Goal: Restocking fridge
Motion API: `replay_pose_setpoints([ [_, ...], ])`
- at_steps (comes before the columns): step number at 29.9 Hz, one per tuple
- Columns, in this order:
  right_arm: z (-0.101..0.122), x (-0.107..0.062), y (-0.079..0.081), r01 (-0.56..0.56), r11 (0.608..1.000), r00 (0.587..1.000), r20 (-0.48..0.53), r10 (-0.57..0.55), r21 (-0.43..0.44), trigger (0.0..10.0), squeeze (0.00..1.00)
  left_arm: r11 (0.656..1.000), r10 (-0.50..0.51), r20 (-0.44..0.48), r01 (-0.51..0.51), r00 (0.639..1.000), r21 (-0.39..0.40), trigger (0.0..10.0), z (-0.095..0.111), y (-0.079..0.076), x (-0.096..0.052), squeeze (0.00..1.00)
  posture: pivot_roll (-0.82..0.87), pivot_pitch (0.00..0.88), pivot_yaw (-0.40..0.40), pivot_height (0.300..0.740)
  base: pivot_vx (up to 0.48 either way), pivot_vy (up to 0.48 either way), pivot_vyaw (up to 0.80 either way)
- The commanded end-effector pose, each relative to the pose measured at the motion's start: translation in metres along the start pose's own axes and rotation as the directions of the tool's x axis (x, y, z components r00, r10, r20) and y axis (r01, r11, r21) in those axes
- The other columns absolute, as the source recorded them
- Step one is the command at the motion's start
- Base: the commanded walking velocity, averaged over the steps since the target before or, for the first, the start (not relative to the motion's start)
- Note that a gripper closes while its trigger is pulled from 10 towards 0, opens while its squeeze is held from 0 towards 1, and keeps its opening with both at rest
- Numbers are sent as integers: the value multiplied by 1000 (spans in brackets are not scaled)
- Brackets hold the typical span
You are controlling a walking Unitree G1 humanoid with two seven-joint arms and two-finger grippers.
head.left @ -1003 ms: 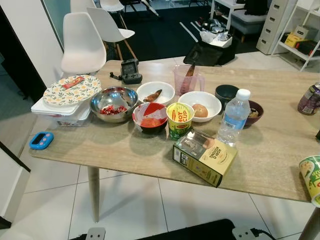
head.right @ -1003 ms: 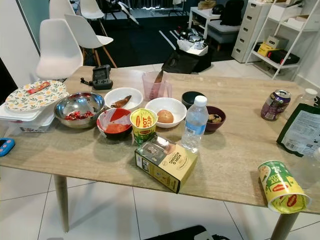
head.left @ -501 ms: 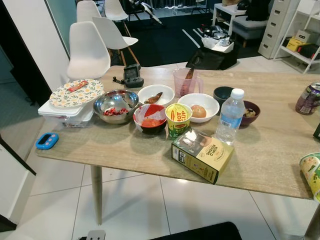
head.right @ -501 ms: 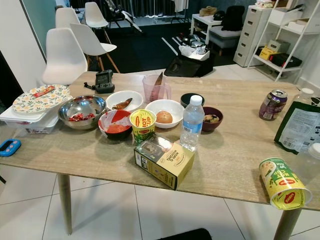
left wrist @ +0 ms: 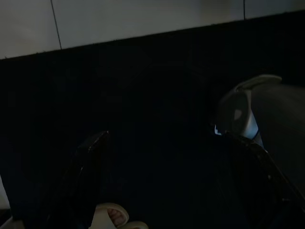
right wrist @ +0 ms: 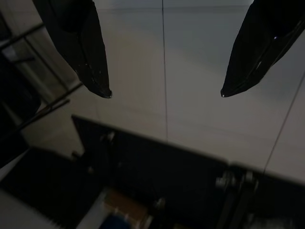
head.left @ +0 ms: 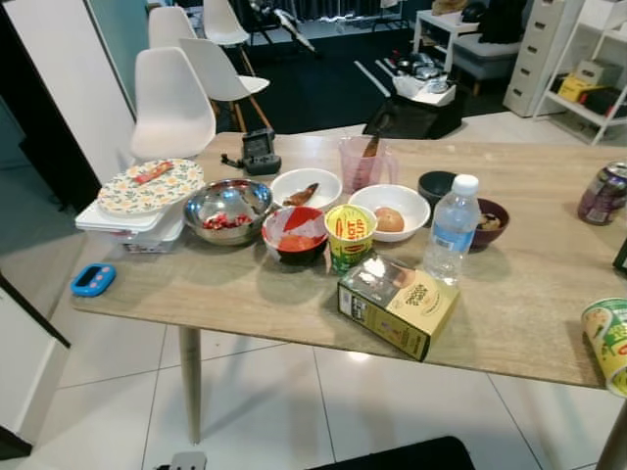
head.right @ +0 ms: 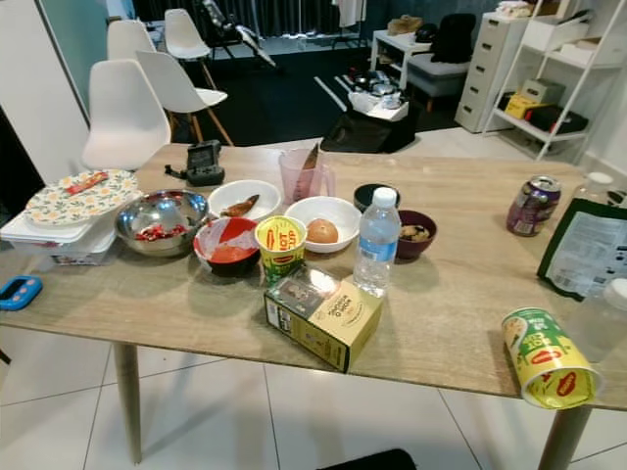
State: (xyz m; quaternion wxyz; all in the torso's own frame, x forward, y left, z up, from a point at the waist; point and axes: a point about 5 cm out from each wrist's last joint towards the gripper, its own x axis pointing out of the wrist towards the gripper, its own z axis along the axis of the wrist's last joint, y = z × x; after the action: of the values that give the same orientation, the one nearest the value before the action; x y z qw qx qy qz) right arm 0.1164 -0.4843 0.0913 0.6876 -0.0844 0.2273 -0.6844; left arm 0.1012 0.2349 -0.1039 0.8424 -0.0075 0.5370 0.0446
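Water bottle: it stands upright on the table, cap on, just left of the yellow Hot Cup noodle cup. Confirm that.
Not quite. The water bottle does stand upright on the table with its cap on, but it is to the right of the yellow Hot Cup noodle cup, not the left. The right eye view shows it, with the white bowl behind and between the two.

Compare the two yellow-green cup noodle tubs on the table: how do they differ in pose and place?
The middle tub stands upright with its "Hot Cup" lid on top; the right tub lies on its side. The middle tub sits among the bowls, next to the red bowl; the right tub lies apart, near the table corner on the robot's right. Both share the same yellow-green print with a red logo.
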Motion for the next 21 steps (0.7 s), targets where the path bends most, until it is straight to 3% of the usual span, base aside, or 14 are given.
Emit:
replay_pose_setpoints([
  [1, 28, 4, -3, 36, 998, 996, 83, -40, 44, 10000, 0, 1000, -2, -10, 2, 1000, -9, 10000, -3, -1, 0, 0, -33, 0, -2, 740, 0, 0, 0],
  [5, 60, 5, -6, 51, 994, 982, 176, -68, 98, 10000, 0, 1000, -1, -10, 1, 1000, -12, 10000, -3, 0, -1, 0, -30, 0, -3, 740, 0, 0, 0],
  [7, 125, -6, -1, -65, 954, 931, 362, -48, 293, 10000, 0, 1000, 1, -13, -1, 1000, -11, 10000, -4, 2, -1, 0, -30, 0, 2, 740, 0, 0, 0],
  [8, 125, -6, -1, -65, 954, 931, 362, -48, 293, 10000, 0, 1000, 1, -13, -1, 1000, -11, 10000, -4, 2, -1, 0, -30, 0, 2, 740, 0, 0, 0],
  [10, 152, -15, 3, -171, 904, 897, 442, -21, 391, 10000, 0, 1000, 2, -13, -2, 1000, -10, 10000, -4, 2, -1, 0, -26, 0, 2, 740, 0, 0, 0],
  [11, 176, -25, 9, -321, 805, 859, 511, 27, 498, 10000, 0, 1000, 2, -14, -2, 1000, -8, 10000, -4, 3, -1, 0, -24, 0, 1, 740, 0, 0, 0],
  [12, 176, -25, 9, -321, 805, 859, 511, 27, 498, 10000, 0, 1000, 2, -14, -2, 1000, -8, 10000, -4, 3, -1, 0, -24, 0, 1, 740, 0, 0, 0],
  [14, 234, -68, 33, -706, 462, 667, 723, 180, 536, 10000, 0, 1000, 1, -14, -1, 1000, -7, 10000, -4, 3, -1, 0, -27, 0, 2, 740, 0, 0, 0],
  [15, 234, -68, 33, -706, 462, 667, 723, 180, 536, 10000, 0, 1000, 1, -14, -1, 1000, -7, 10000, -4, 3, -1, 0, -27, 0, 2, 740, 0, 0, 0],
  [16, 268, -115, 55, -904, 250, 408, 874, 264, 346, 10000, 839, 1000, 0, -14, 0, 1000, -8, 10000, -4, 3, -1, 0, -25, 0, 0, 740, 0, 0, 0],
  [18, 268, -115, 55, -904, 250, 408, 874, 264, 346, 10000, 839, 1000, 0, -14, 0, 1000, -8, 10000, -4, 3, -1, 0, -25, 0, 0, 740, 0, 0, 0],
  [19, 279, -175, 86, -997, 56, 72, 924, 377, 54, 10000, 1000, 1000, 0, -13, 0, 1000, -12, 10000, -4, 2, -1, 0, -20, 0, -4, 740, 0, 0, 0],
  [20, 276, -205, 100, -997, -27, -83, 903, 421, -79, 10000, 1000, 1000, 0, -12, 0, 1000, -14, 10000, -4, 2, -1, 0, -20, 0, -4, 740, 0, 0, 0],
  [21, 276, -205, 100, -997, -27, -83, 903, 421, -79, 10000, 1000, 1000, 0, -12, 0, 1000, -14, 10000, -4, 2, -1, 0, -20, 0, -4, 740, 0, 0, 0],
])
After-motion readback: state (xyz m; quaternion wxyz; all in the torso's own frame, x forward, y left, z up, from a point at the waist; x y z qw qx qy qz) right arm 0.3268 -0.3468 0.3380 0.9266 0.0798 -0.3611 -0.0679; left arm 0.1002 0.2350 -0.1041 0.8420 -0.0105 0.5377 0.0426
